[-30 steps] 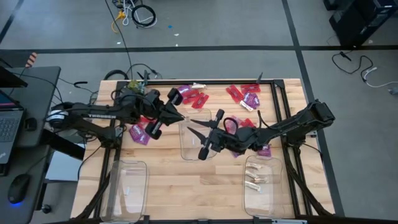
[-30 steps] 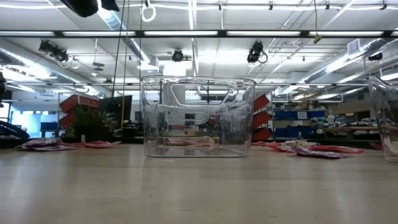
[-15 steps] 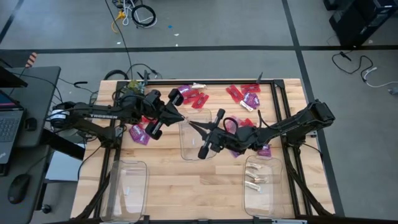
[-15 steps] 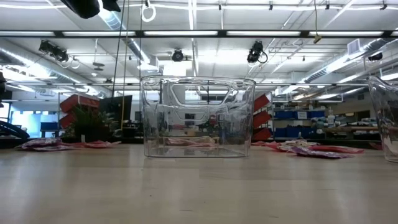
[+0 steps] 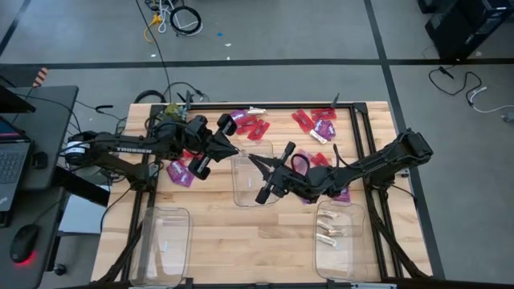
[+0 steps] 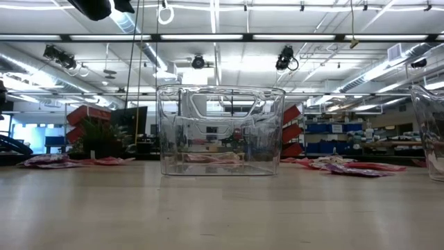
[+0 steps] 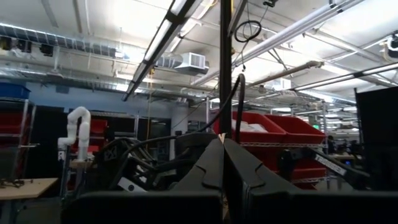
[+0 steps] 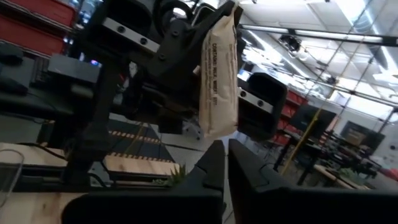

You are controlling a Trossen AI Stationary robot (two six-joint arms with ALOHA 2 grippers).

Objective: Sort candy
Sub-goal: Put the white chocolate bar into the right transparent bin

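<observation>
Seen from above, the left gripper (image 5: 238, 150) and the right gripper (image 5: 252, 157) meet tip to tip over the 12 o'clock end of the middle bin (image 5: 254, 174), the left arm reaching in from 9 o'clock and the right arm from 3 o'clock. In the right wrist view the right gripper's fingers (image 8: 214, 163) are pressed together just below a cream-wrapped candy (image 8: 219, 79) that hangs upright from the left gripper's tips; whether the right fingertips actually nip the packet's lower edge is hard to make out. The left gripper's own fingers (image 7: 211, 168) are closed flat against each other, pinching that candy at its top. The rest of the candy lies scattered on the wooden table (image 5: 241, 233): red packets (image 5: 250, 126) and a purple packet (image 5: 324, 128) toward 12 o'clock, more purple packets (image 5: 180, 172) at 9 o'clock beneath the left arm, and a further mixed heap under the right arm at 3 o'clock. The right bin (image 5: 334, 235) at 5 o'clock holds several cream pieces (image 5: 328, 234), while the left bin (image 5: 167, 245) sits at 7 o'clock. From table height the middle bin is empty, with candy (image 6: 220, 158) on the table behind it showing through its clear walls.
</observation>
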